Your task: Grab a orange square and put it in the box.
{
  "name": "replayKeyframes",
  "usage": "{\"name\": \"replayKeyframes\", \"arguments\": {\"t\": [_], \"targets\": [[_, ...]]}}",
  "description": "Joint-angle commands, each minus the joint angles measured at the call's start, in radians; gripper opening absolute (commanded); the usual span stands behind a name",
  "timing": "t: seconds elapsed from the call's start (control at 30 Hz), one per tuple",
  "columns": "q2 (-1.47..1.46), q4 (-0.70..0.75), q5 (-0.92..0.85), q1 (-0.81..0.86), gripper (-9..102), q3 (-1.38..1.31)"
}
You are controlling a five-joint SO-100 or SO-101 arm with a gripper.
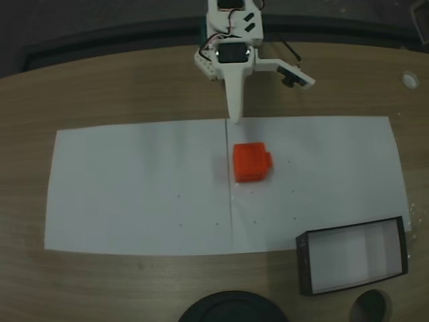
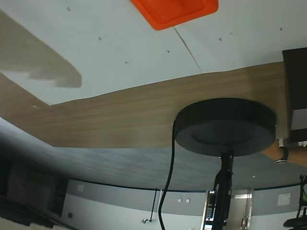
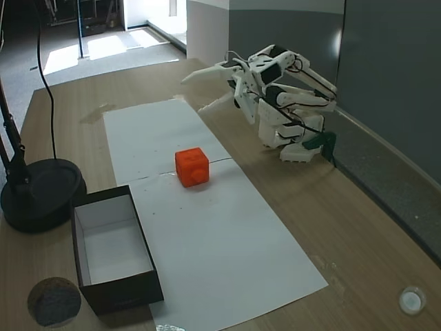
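The orange square rests on the white paper near the seam between two sheets, also seen in another fixed view and at the top edge of the wrist view. The box, a black-walled tray with a white bottom, sits at the paper's lower right corner in a fixed view, and at lower left in the other. My gripper hovers open and empty between the arm's base and the block, one finger pointing at the paper's far edge. The side fixed view shows its jaws spread wide.
A round black lamp base with a cable stands beside the box, large in the wrist view. A round hole in the table lies near the box's corner. A small white cap sits on the wooden table.
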Motion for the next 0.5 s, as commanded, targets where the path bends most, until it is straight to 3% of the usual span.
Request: {"name": "replayKeyframes", "arguments": {"t": [0.0, 0.2, 0.47], "targets": [[-0.112, 0.063, 0.037, -0.084, 37, -0.183], [-0.480, 0.083, 0.040, -0.209, 38, -0.322], [-0.930, 0.084, 0.043, -0.196, 43, -0.459]]}}
